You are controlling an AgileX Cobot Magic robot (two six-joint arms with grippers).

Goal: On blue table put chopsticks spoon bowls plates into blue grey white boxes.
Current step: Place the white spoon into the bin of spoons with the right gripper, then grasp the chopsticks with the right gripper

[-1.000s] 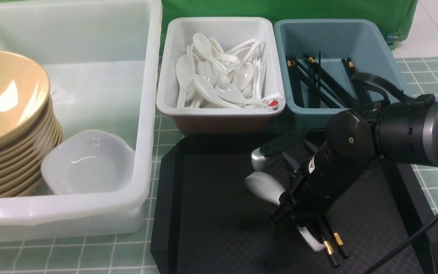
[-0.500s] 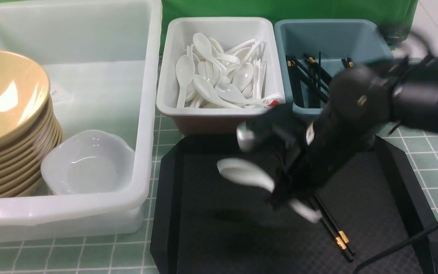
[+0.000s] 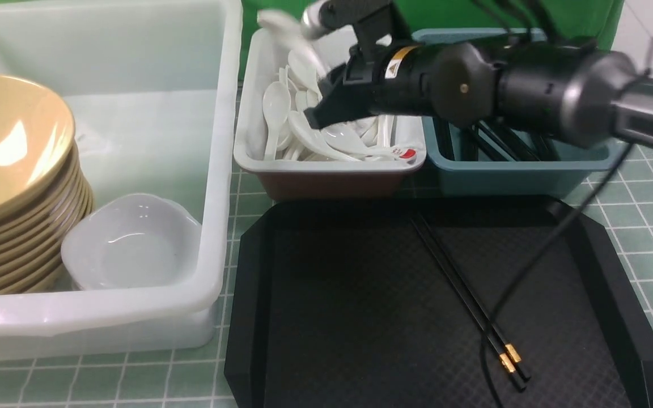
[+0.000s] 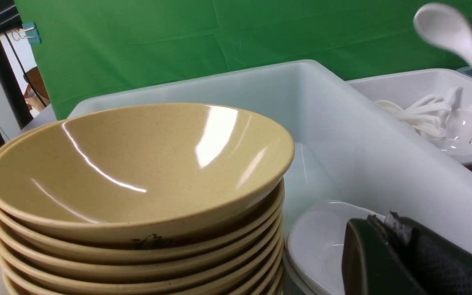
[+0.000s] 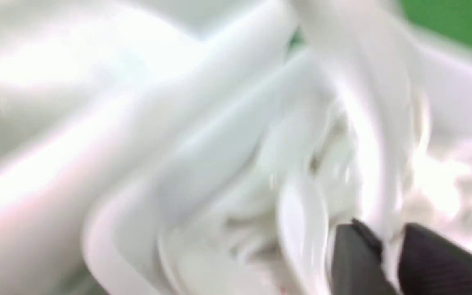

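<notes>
My right gripper (image 3: 322, 102) hangs over the white box (image 3: 245, 144), its fingers closed on the handle of a white spoon (image 3: 279, 24) that points up and is blurred by motion. In the right wrist view the handle (image 5: 386, 246) runs between the two dark fingers. Two black chopsticks (image 3: 462, 289) lie on the black tray (image 3: 332, 317). My left gripper (image 4: 383, 223) is shut and empty, beside a white plate (image 4: 322, 241) and the stacked tan bowls (image 4: 137, 164) in the large translucent box (image 3: 221, 141). It does not show in the front view.
The white box holds several spoons (image 3: 304, 130), one with a red mark (image 3: 407, 153). The blue-grey box (image 3: 502, 170) holds several chopsticks. The right arm's cable (image 3: 536, 260) hangs over the tray. The gridded table (image 3: 644, 192) shows around the boxes. A green backdrop stands behind.
My right gripper has lifted the spoon off the tray and swung it back and left, above the white box. The two chopsticks stay on the tray. Left side unchanged.
</notes>
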